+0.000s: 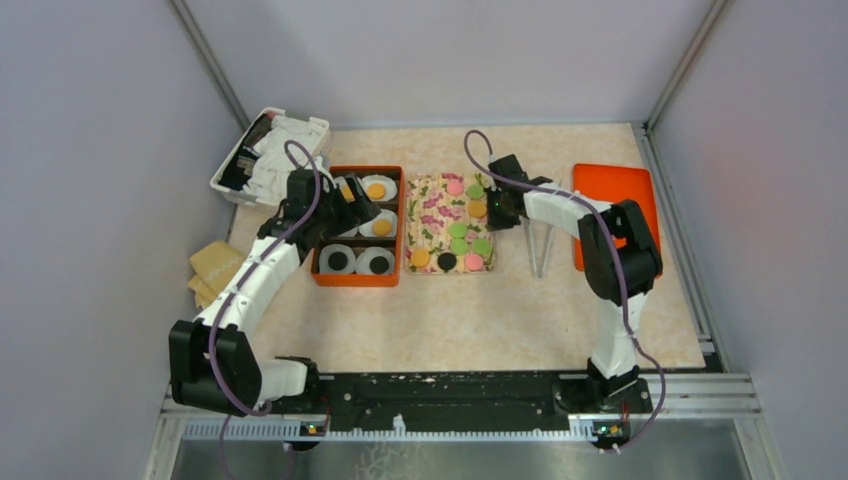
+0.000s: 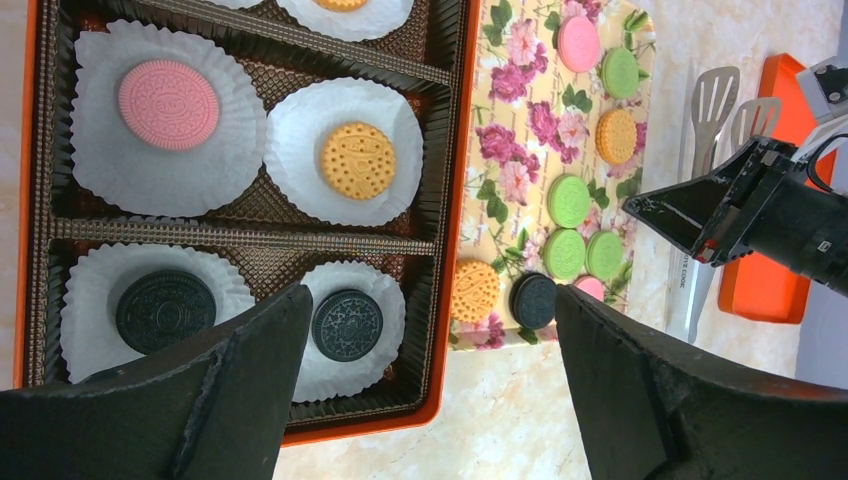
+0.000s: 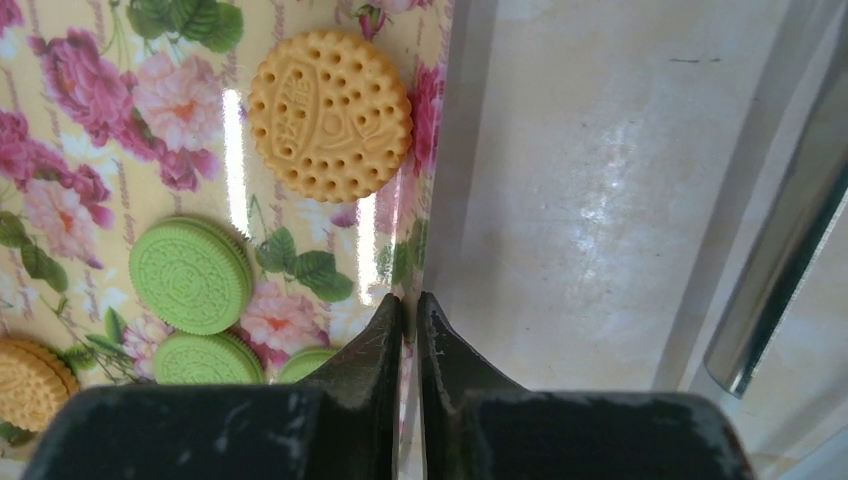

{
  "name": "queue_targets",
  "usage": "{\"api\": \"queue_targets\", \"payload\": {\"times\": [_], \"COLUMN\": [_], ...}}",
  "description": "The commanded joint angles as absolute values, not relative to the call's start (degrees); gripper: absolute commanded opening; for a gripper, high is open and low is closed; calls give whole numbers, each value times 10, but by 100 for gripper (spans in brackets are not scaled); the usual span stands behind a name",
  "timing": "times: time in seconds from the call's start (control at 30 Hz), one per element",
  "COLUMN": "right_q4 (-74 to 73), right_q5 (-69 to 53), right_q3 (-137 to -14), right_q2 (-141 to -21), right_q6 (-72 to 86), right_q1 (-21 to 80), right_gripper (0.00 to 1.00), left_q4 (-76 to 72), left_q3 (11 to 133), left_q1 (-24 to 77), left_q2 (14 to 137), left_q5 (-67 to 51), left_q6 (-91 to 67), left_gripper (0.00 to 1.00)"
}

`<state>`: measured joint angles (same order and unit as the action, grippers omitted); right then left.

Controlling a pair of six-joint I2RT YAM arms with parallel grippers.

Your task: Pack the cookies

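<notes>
Right wrist: right gripper (image 3: 410,306) tight on tray (image 3: 428,150) rim; left wrist: left gripper (image 2: 430,295) wide.

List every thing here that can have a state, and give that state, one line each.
left tool, open, empty, above the orange box.
right tool, shut on the rim, at the right edge of the floral tray.
orange box, open, no lid on.
cookies, some packed singly in paper cups, others loose on the floral tray.
metal tongs, lying on the table, unheld.
</notes>
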<state>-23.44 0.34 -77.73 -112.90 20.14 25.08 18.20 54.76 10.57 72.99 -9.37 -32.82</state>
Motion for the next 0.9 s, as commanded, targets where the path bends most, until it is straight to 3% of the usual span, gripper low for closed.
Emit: {"api": "queue_targets", "payload": {"times": [0.0, 0.87], "right_q4": [-284, -326], "right_q5": [86, 190], "right_q3": [-803, -748], "right_q2": [-1106, -1051], "right_q6": [191, 205], "right_q1": [250, 168], "right_gripper": [0, 0], "left_q4": [169, 172], "left_q3": [567, 564], "left_q1": [107, 121], "left_q2": [720, 705], "left_q5": [-97, -102], "left_q6": [-320, -326], "left_gripper": [97, 97]}}
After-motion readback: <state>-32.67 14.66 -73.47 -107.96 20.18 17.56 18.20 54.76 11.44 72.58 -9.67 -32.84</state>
